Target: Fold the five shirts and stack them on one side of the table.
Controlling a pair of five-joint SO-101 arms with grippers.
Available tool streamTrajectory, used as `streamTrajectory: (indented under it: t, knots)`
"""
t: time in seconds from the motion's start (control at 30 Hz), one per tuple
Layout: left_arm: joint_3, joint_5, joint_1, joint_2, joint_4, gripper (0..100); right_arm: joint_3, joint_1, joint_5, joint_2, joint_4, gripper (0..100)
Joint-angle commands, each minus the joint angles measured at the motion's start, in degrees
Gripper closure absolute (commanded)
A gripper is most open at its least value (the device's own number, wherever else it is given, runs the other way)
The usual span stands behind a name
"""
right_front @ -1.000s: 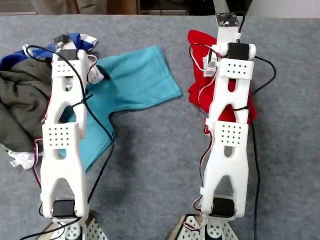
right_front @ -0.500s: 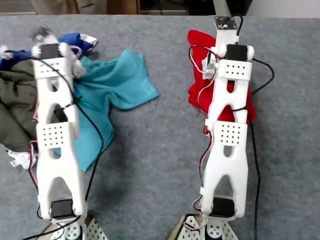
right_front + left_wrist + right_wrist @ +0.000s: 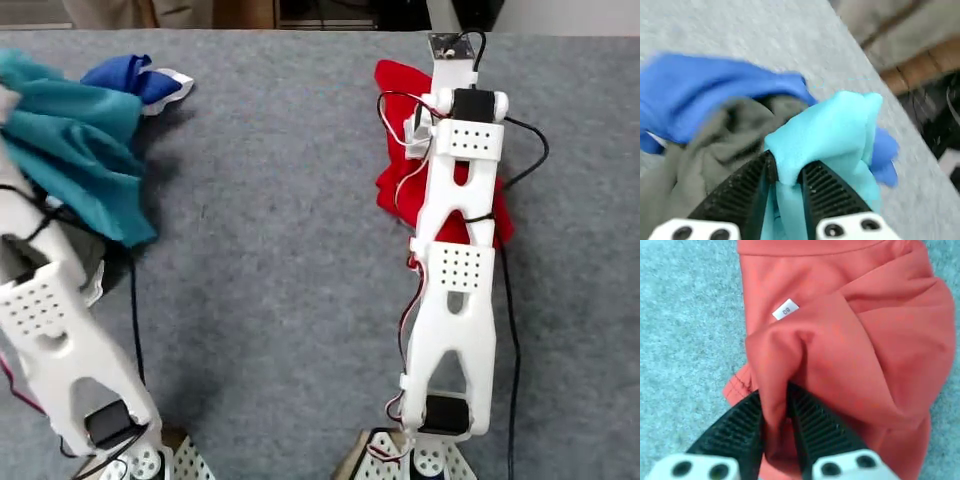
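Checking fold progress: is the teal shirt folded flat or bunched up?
Bunched up: the teal shirt hangs crumpled from the left gripper, which is shut on a pinch of it.

The teal shirt (image 3: 75,150) is bunched into crumpled folds and lifted off the counter (image 3: 280,250) at its far left, a wad of its cloth pinched between the fingers of the left gripper (image 3: 786,167). Just beyond it a blue shirt (image 3: 130,78) lies crumpled near the far left corner, with an olive-grey shirt (image 3: 705,150) heaped against it. The red shirt (image 3: 395,190) lies on the right half, loosely doubled over with a small white label showing, one raised fold nipped between the fingers of the right gripper (image 3: 775,397).
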Motion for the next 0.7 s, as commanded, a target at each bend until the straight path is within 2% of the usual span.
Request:
streamTrajectory:
  t: [0.0,0.13,0.33,0.57,0.67]
  knots:
    - [-2.37,0.44,-3.87,-4.18,-2.02,98,-2.24,-1.71,0.35,-0.13,-0.53,99.5]
    - [-2.37,0.44,-5.89,-3.47,-2.29,98,-2.24,-1.8,0.35,-0.13,-0.44,99.5]
    - [-2.37,1.32,-8.09,5.41,-2.64,96,-2.07,-1.8,1.67,-0.13,-0.44,99.3]
    - [-2.99,14.59,-13.19,15.34,2.02,70,-1.71,-3.82,3.43,-1.89,0.88,99.0]
    - [-2.99,14.33,-13.27,15.16,4.31,66,-1.89,-5.23,3.43,-3.65,0.97,98.8]
